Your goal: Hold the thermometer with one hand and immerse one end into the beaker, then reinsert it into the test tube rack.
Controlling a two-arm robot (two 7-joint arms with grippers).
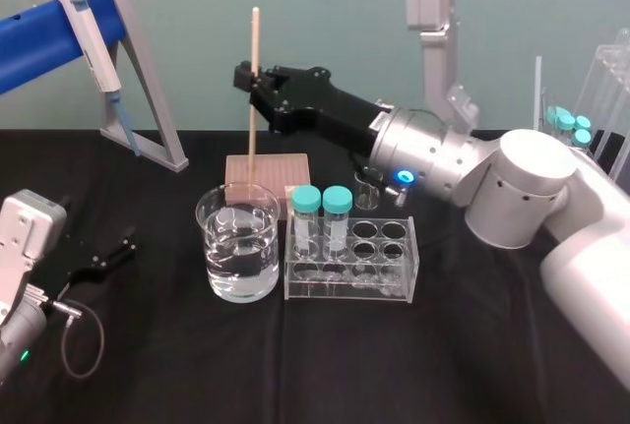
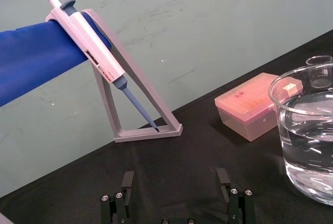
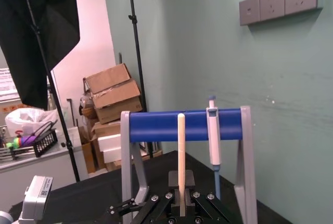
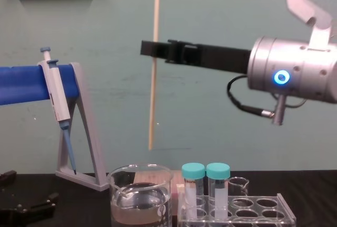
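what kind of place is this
Probably a mock chemistry bench in a robot test room: hung pipette, beaker of water, test tube rack on black cloth, cardboard boxes behind. The right pincer holds the thermometer upright, tip higher than the beaker; the left pincer lies parked.

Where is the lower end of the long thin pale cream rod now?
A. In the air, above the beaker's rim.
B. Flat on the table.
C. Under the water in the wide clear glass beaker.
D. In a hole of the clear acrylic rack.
A: the right pincer holds the thin pale cream rod upright, and its lower end hangs above the rim of the wide clear glass beaker.
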